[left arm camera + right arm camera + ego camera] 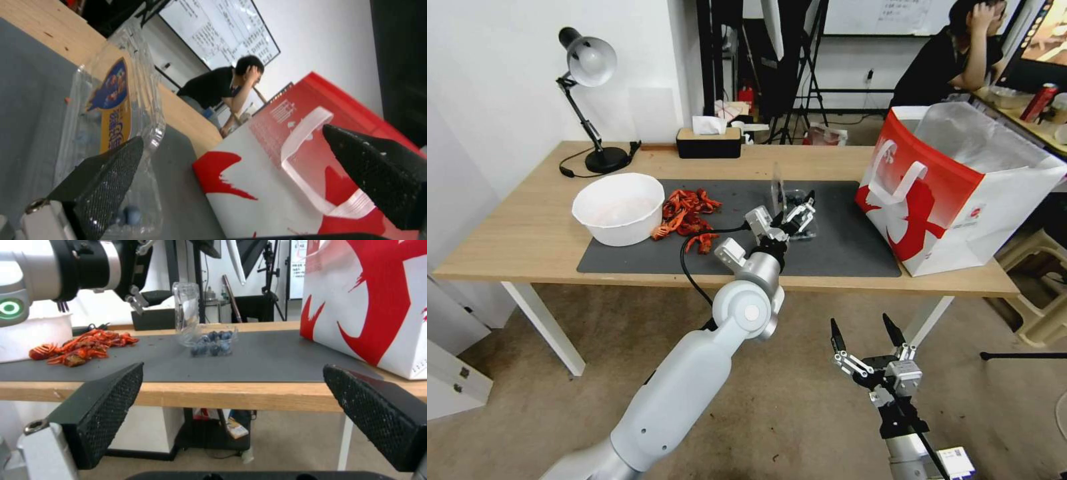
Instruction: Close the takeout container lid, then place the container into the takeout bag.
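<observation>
My left hand (795, 215), fingers spread, hovered right at the takeout container (212, 343) on the counter's (534, 233) dark mat, its lid (186, 308) standing upright. The takeout bag (954, 193) stood to the right. My right hand (867, 337) hung open just in front of the counter edge, farther off.

Left arm (694, 380): glossy white-grey shell, round silver wrist joint, black cable looped alongside. Left gripper (790, 217), right gripper (867, 333): black tapered jaws with cross-hatched pads, silver linkages.
</observation>
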Tool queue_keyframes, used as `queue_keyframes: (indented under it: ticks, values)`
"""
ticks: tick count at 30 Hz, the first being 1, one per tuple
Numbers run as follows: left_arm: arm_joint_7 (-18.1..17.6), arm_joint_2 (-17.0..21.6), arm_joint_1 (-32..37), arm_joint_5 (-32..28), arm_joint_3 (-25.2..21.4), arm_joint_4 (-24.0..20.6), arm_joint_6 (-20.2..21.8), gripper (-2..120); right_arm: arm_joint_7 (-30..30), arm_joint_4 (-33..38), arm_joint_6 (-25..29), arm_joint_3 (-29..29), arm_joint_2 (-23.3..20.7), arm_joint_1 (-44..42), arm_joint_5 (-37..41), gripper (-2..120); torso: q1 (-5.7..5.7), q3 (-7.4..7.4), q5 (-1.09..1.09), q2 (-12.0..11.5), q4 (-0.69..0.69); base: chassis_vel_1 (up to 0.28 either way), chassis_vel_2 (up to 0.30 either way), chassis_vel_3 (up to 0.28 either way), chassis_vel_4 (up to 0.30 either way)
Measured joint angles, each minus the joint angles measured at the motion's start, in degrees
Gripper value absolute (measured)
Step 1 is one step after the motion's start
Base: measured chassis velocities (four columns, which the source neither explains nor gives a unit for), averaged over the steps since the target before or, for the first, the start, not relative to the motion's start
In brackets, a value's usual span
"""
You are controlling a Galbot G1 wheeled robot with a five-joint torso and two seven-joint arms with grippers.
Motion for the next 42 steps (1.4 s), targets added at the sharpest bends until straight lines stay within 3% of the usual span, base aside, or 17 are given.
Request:
queue_keyframes:
  ticks: [5, 15, 23, 25, 30, 35, 42]
  values:
    - [0.96, 0.02, -2.13, 0.48, 1.59, 2.40, 0.67, 100, 0.13, -0.44, 0.01, 0.09, -0.10, 0.31, 0.08, 100, 0.00, 0.00, 0.00, 0.00, 0.00, 0.000, 0.000, 0.000, 0.000]
    - [6.17, 0.37, -5.22, 3.87, 5.60, 6.55, 0.75, 100, 0.30, -1.45, 0.01, 0.30, -0.45, 1.10, 0.17, 100, 0.00, 0.00, 0.01, 0.00, 0.00, 0.000, 0.000, 0.000, 0.000]
    - [6.25, -0.80, -8.26, 2.25, 7.21, 10.21, 2.69, 100, 0.31, -1.83, 0.06, 0.31, -0.44, 1.23, 0.17, 100, 0.00, 0.00, 0.01, 0.00, 0.00, 0.000, 0.000, 0.000, 0.000]
    - [4.95, -1.36, -9.14, 0.13, 7.20, 11.45, 3.40, 100, 0.32, -1.89, 0.12, 0.33, -0.45, 1.22, 0.17, 100, 0.00, 0.00, 0.01, 0.00, 0.00, 0.000, 0.000, 0.000, 0.000]
    - [-1.20, -3.81, -11.11, -6.02, 4.66, 14.68, 5.48, 82, 0.31, -2.23, 0.59, 0.36, -0.43, 1.17, 0.13, 100, 0.01, 0.00, 0.00, 0.00, 0.01, 0.000, 0.000, 0.000, 0.000]
    - [-5.76, -5.27, -11.84, -7.97, 2.86, 15.81, 7.30, 71, 0.22, -2.62, 0.90, 0.30, -0.35, 1.18, -0.02, 100, 0.00, 0.00, 0.00, 0.00, 0.00, 0.000, 0.000, 0.000, 0.000]
    - [-11.86, -6.30, -12.35, -8.81, 1.68, 16.30, 11.36, 46, 0.10, -2.85, 0.97, -0.15, -0.25, 1.33, -0.33, 100, 0.00, 0.00, 0.01, 0.00, 0.00, 0.000, 0.000, 0.000, 0.000]
